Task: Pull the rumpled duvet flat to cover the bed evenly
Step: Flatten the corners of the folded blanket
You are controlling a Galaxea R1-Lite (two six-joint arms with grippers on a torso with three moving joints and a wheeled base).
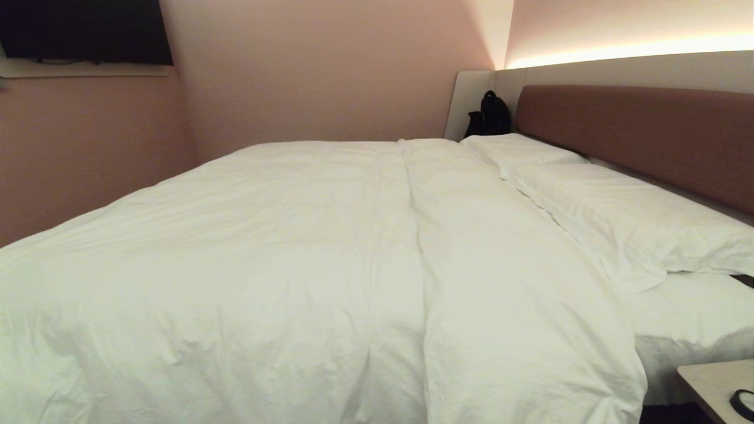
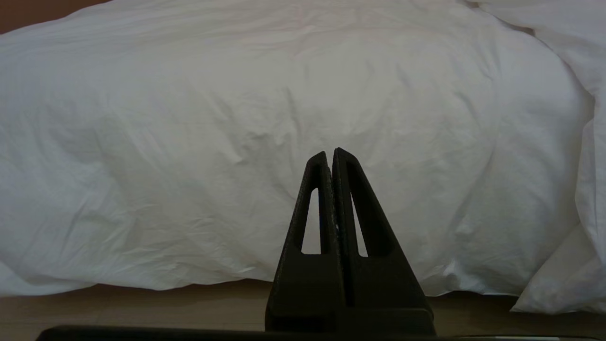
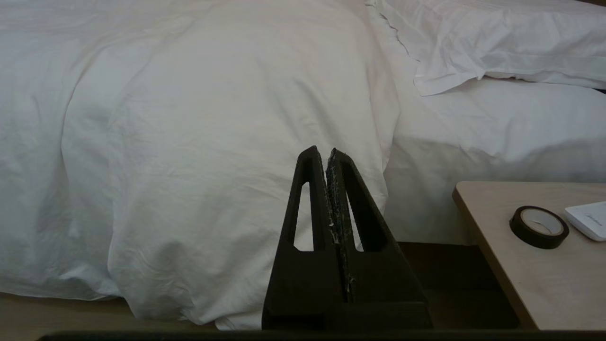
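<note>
Left wrist view is showing the left gripper [image 2: 330, 152] with its fingers pressed together, holding nothing and pointing at the duvet [image 2: 265, 142] without touching it. Right wrist view is showing the right gripper [image 3: 322, 150] likewise closed up and empty, aiming at the duvet's hanging side, with open floor [image 3: 57, 315] lying beneath both.

From the head camera, the duvet [image 1: 294, 265] is lying over most of the bed [image 1: 689, 318], draping over its near side, with a long fold running from 6 o'clock up toward 12. At 3 o'clock the sheet is lying uncovered beyond the duvet's edge, and two pillows [image 1: 624, 212] are resting against the headboard [image 1: 648, 132].

A nightstand [image 3: 530, 279] is standing at 4 o'clock, just beside the bed's corner, carrying a roll of black tape [image 3: 539, 226] and a white box [image 3: 589, 219] near it. A black bag [image 1: 489, 115] is sitting at 1 o'clock beyond the far pillow. Walls are closing in the bed's far side and foot.
</note>
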